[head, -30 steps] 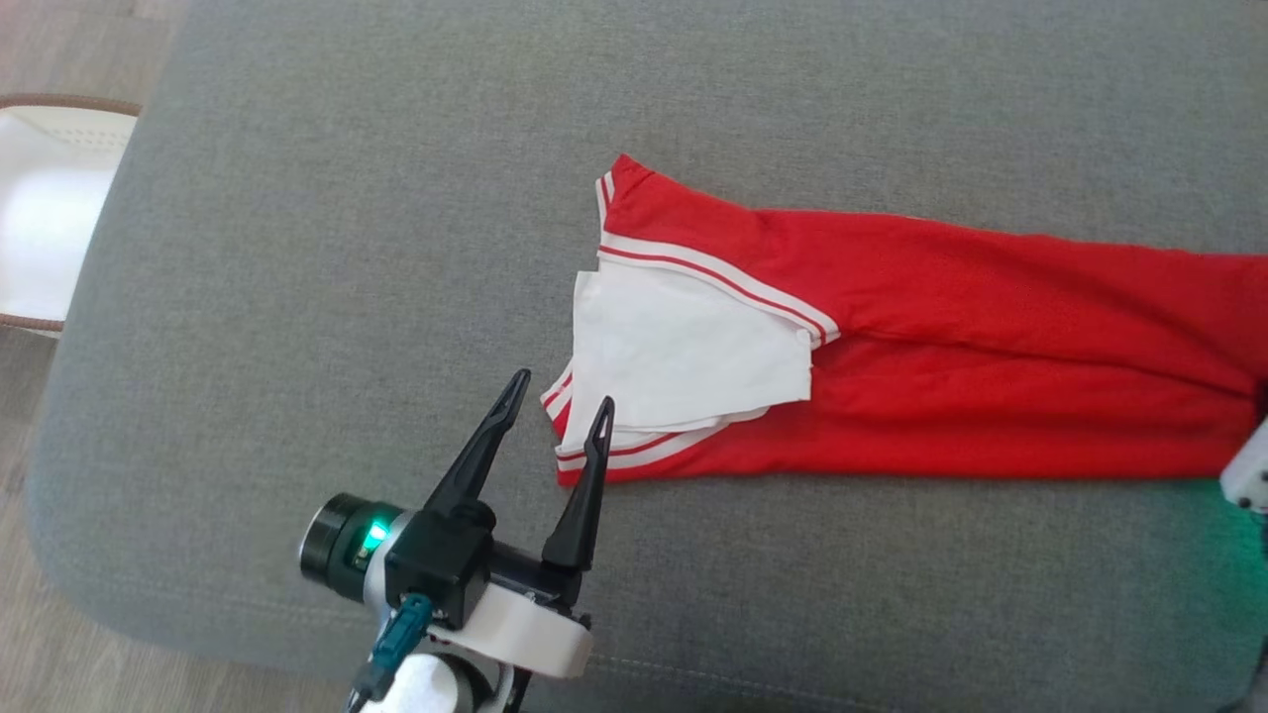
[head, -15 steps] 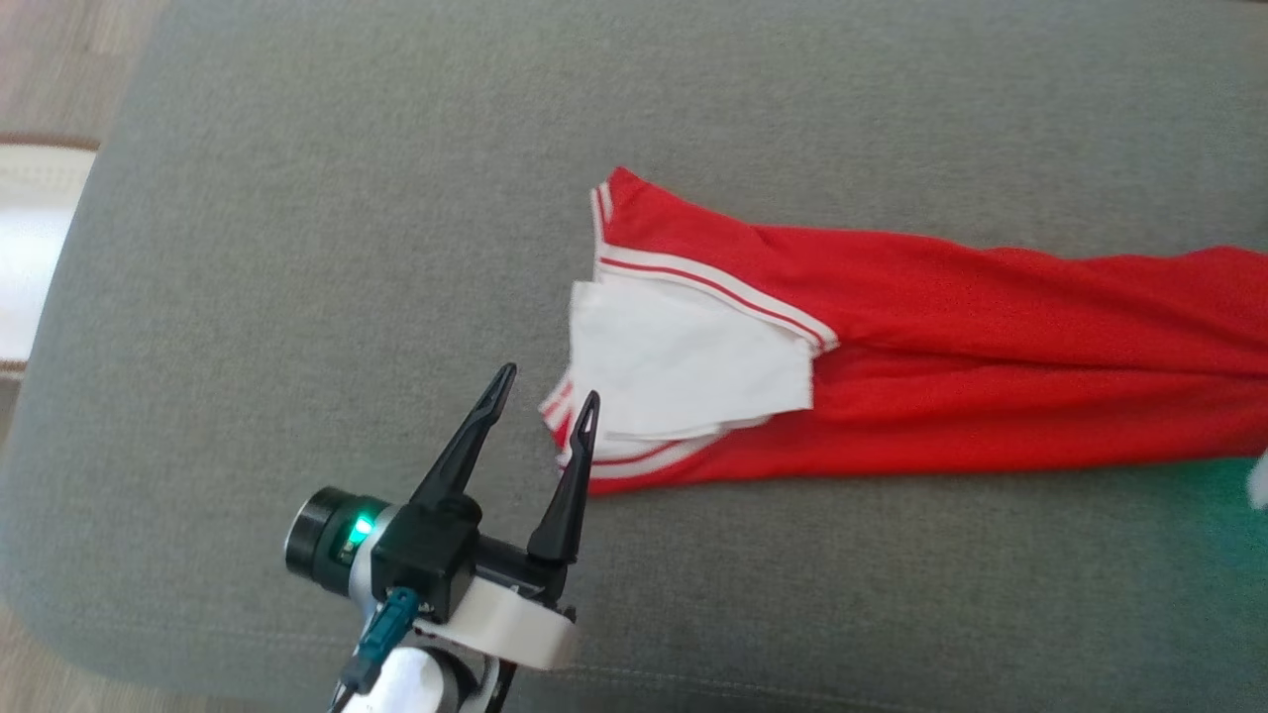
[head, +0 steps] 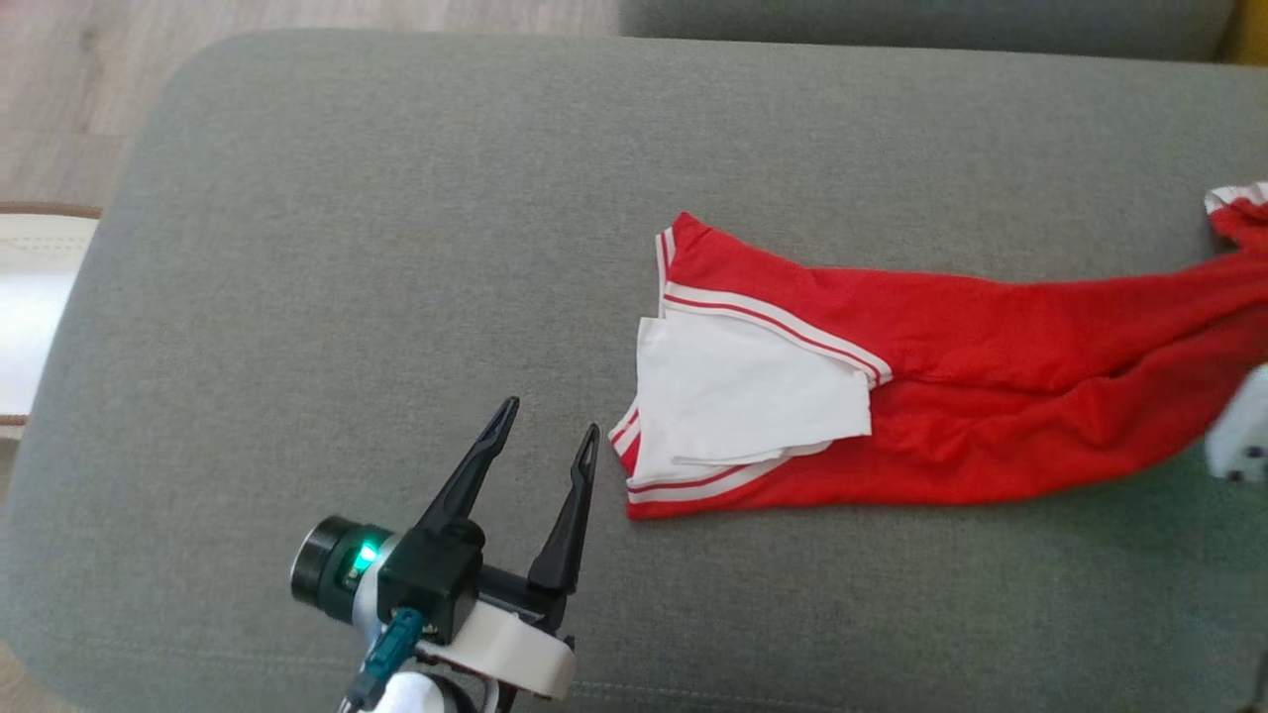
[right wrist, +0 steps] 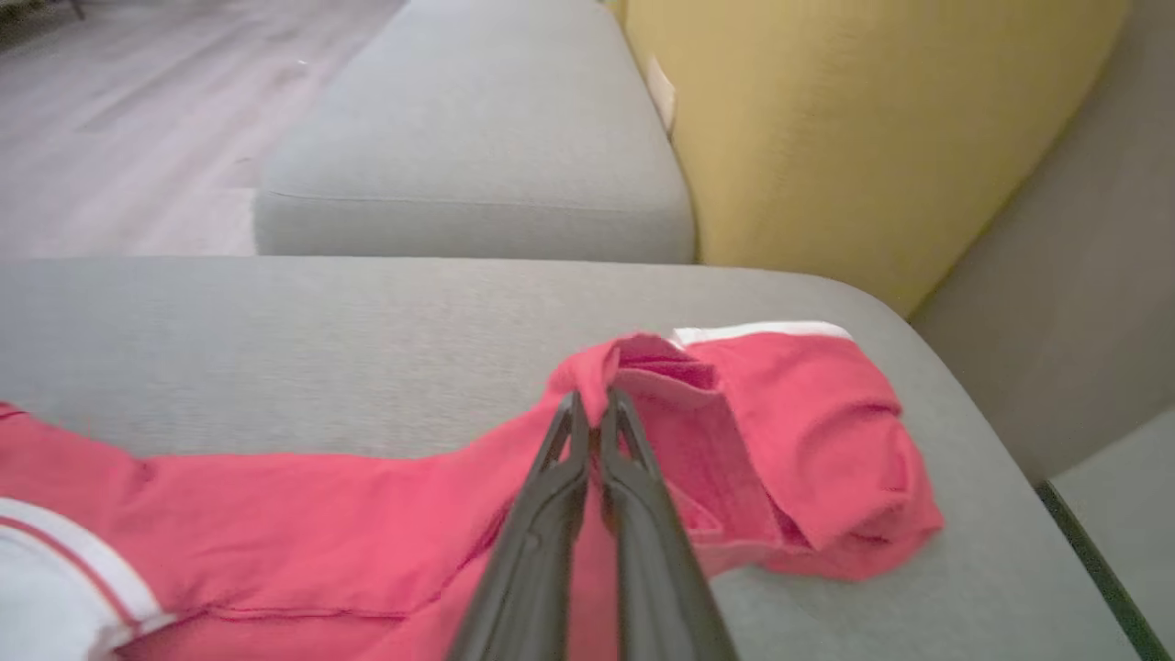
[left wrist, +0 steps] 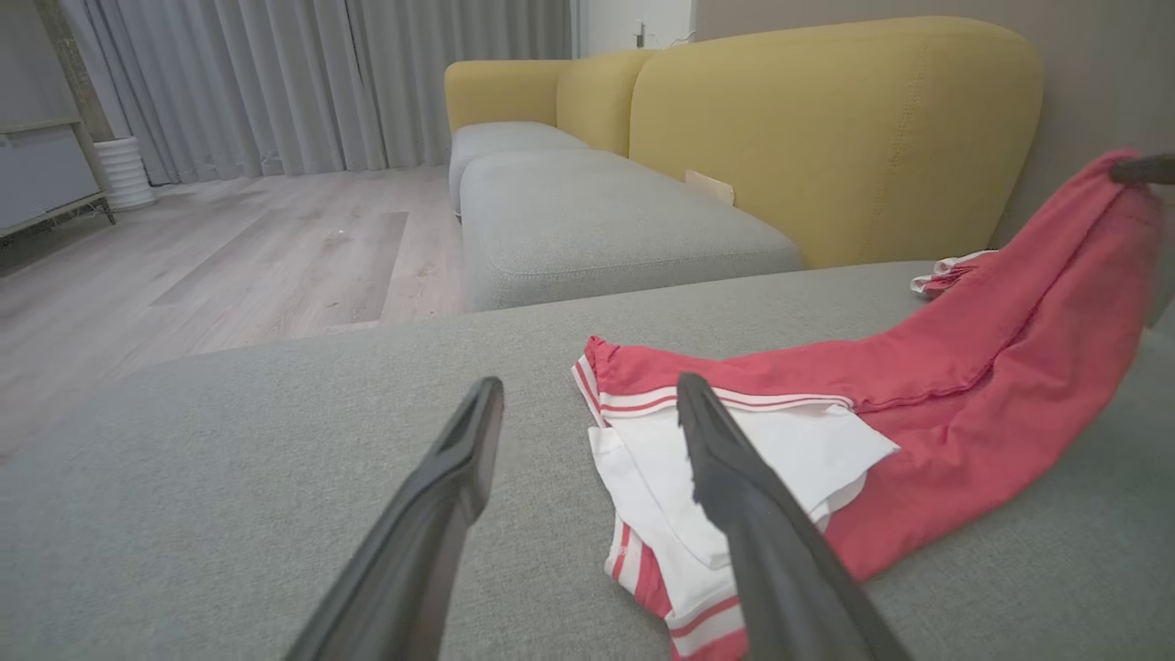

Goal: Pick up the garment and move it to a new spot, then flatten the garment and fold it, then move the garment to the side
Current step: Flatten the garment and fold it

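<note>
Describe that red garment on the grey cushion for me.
The red garment is soft cloth with white-and-red striped trim and a white panel at its left end. It lies stretched, wrinkled, across the grey cushion. Its right end is raised, pinched in the shut right gripper; the open left gripper hovers beside it, not touching.

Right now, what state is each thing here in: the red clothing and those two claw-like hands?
garment: stretched out long on the grey cushion, wrinkled, already folded lengthwise, its right end pinched and raised.
left gripper: jaws open, holding nothing, beside the garment's white end.
right gripper: jaws shut on a fold of the garment's red fabric.
</note>
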You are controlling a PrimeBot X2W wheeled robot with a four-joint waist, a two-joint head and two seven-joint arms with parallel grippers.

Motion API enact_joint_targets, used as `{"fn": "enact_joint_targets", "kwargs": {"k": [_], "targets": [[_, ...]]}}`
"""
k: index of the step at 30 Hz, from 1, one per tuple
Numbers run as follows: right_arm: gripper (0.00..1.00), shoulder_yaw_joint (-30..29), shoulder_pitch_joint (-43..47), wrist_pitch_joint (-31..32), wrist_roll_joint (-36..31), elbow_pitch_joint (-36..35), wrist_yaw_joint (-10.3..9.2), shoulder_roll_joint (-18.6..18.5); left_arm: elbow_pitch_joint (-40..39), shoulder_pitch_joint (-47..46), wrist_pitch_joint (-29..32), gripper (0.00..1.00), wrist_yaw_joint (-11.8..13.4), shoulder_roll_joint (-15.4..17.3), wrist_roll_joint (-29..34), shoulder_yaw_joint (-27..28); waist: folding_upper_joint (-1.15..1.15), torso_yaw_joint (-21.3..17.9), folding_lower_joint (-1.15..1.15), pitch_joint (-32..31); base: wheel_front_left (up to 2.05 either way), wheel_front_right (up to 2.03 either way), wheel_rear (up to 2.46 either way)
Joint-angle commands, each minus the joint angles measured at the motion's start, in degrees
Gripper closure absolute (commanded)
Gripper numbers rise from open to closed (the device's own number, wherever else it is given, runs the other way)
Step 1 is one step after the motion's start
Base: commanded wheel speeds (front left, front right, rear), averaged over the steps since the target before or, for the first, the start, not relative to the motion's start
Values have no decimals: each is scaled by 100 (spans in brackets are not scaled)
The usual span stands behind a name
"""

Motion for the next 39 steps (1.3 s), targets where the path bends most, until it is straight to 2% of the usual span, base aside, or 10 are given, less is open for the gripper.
{"fn": "enact_joint_targets", "kwargs": {"k": [1, 6, 15, 24, 31, 32, 33, 39], "targets": [[100, 291, -107, -6, 44, -323, 37, 10, -143, -90, -70, 0, -28, 23, 23, 203, 0, 82, 0, -64, 0, 0, 0], [100, 1174, -111, -94, 107, -377, 37, 218, -61, -16, -70, 0, -63, 7, 4, 169, 0, 402, 0, -253, 0, 0, 0], [100, 2458, 0, -118, 205, -150, 37, 354, 90, 21, -70, 0, -128, -55, -55, 108, 0, 987, 0, -347, 0, 0, 0], [100, 3213, 36, -341, 373, 484, 37, 381, 179, 18, -70, 0, -186, -123, -83, 70, 0, 1418, 0, -302, 0, 0, 0], [100, 3650, -189, -566, 564, 1136, 37, 383, 210, 5, -70, 0, -214, -178, -81, 74, 0, 1552, 0, -176, 0, 0, 0], [20, 3703, -228, -632, 592, 1200, 37, 383, 206, -1, -70, 0, -217, -187, -75, 78, 0, 1556, 0, -158, 0, 0, 0], [0, 3750, -266, -739, 661, 1238, 37, 383, 203, -7, -70, 0, -219, -197, -70, 85, 0, 1555, 0, -144, 0, 0, 0], [0, 3711, -386, -1447, 969, 1137, 37, 383, 160, 19, -70, 0, -200, -241, -37, 177, 0, 1337, 0, -133, 0, 0, 0]]}}
